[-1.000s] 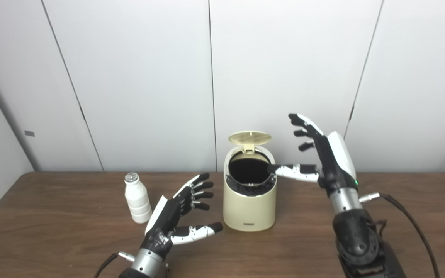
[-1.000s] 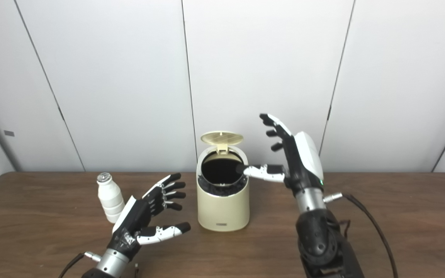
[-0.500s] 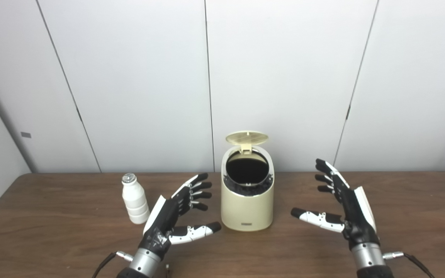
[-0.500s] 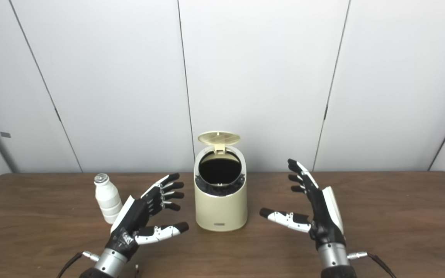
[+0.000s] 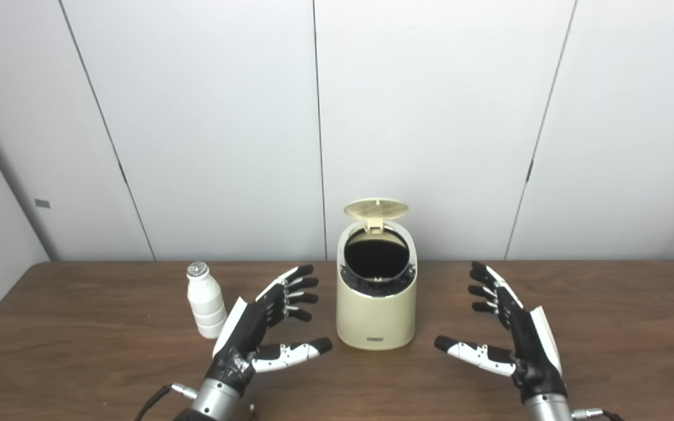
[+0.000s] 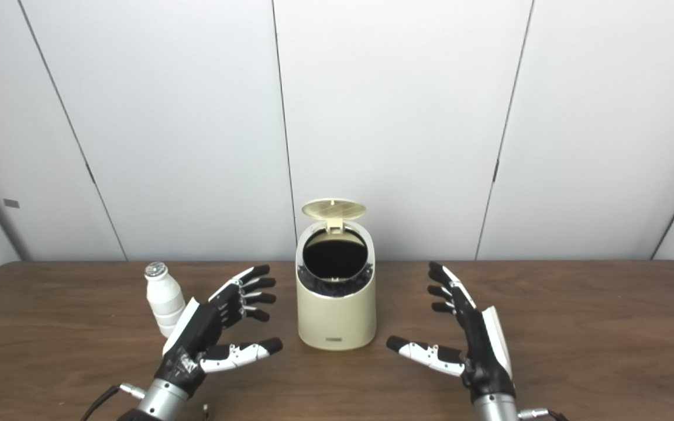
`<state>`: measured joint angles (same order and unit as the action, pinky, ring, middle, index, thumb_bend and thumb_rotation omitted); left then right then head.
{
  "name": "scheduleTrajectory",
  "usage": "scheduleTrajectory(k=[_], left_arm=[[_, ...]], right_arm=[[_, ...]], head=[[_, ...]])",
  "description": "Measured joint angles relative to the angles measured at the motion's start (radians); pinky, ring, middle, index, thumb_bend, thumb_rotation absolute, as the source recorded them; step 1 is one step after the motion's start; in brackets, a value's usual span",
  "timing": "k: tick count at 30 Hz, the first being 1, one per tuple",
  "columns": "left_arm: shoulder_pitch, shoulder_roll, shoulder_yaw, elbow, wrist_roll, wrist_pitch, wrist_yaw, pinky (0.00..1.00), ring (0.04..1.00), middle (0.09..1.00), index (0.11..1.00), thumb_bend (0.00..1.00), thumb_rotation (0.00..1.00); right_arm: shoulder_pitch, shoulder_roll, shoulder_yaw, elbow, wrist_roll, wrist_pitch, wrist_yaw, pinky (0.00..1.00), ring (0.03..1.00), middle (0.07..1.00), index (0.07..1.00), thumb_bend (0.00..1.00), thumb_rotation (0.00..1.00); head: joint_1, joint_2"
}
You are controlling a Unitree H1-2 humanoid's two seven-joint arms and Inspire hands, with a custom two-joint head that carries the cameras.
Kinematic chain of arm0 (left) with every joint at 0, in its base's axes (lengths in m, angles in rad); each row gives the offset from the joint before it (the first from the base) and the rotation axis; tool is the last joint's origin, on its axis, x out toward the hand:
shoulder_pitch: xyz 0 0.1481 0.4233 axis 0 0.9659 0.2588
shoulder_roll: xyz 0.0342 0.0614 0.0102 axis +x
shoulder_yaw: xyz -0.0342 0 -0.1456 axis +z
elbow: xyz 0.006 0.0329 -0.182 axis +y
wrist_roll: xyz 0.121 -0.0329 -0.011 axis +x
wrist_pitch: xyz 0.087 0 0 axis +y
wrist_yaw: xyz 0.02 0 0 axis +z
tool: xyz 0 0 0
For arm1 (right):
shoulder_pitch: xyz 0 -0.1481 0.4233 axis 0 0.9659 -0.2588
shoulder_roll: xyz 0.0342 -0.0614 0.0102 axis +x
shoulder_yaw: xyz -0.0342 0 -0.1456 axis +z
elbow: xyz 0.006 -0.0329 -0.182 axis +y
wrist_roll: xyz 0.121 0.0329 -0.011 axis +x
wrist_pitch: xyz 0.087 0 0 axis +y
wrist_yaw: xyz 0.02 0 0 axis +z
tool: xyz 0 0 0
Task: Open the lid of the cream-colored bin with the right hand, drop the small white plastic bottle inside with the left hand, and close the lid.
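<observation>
Now lid (image 5: 375,208) up (bottle (image 5: 204,300) untouched).

Bright, even, diffuse light; both views sharp throughout.

The white wall panels (image 5: 430,117) are lit evenly, greying slightly toward 9 o'clock. The brown table (image 5: 79,351) carries a faint sheen and only soft shadows, a small one hugging the base of the bin (image 5: 377,316). The bin's mouth reads as solid black. Fine detail is slightly soft, with no visible motion blur or edge bending.
</observation>
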<state>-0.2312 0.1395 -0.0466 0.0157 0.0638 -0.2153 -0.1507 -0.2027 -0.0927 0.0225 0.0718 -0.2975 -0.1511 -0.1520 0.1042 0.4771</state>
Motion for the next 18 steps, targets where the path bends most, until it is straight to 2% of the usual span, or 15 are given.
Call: scheduleTrajectory(k=[1,5,6,8,11,14,18], left_arm=[[0.006,0.000,0.003,-0.016,0.029,-0.013,0.009,0.51,0.619,0.736,0.784,0.68,0.01],[0.061,-0.009,0.034,-0.037,0.168,-0.148,0.112,0.46,0.560,0.664,0.700,0.65,0.00],[0.083,-0.020,0.047,-0.045,0.189,-0.166,0.142,0.46,0.562,0.653,0.689,0.64,0.00],[0.129,-0.045,0.074,-0.072,0.216,-0.170,0.193,0.47,0.571,0.645,0.679,0.64,0.00],[0.176,-0.070,0.111,-0.118,0.231,-0.153,0.229,0.48,0.584,0.656,0.686,0.65,0.00],[0.185,-0.071,0.142,-0.140,0.231,-0.126,0.243,0.48,0.592,0.662,0.690,0.66,0.00],[0.180,-0.097,0.182,-0.128,0.277,-0.118,0.329,0.47,0.629,0.682,0.690,0.66,0.00]], right_arm=[[0.003,0.000,0.000,0.000,0.002,0.000,0.001,0.72,0.826,0.877,0.879,0.83,0.29],[0.004,-0.005,-0.007,-0.006,0.011,-0.003,0.007,0.74,0.834,0.878,0.882,0.84,0.30],[0.004,-0.008,-0.010,-0.005,0.018,-0.003,0.008,0.75,0.841,0.882,0.885,0.84,0.31],[0.004,-0.018,-0.019,-0.005,0.036,-0.006,0.014,0.77,0.845,0.890,0.893,0.83,0.29],[0.003,-0.038,-0.032,0.004,0.059,-0.018,0.023,0.78,0.853,0.901,0.902,0.82,0.27],[0.004,-0.048,-0.038,0.010,0.079,-0.017,0.034,0.76,0.844,0.901,0.905,0.79,0.24],[0.008,-0.050,-0.039,-0.039,0.091,0.000,0.045,0.73,0.828,0.892,0.899,0.78,0.22]], head=[[0.015,-0.002],[0.063,-0.002],[0.099,-0.005],[0.132,-0.009],[0.181,-0.015],[0.216,-0.023],[0.241,-0.028]])
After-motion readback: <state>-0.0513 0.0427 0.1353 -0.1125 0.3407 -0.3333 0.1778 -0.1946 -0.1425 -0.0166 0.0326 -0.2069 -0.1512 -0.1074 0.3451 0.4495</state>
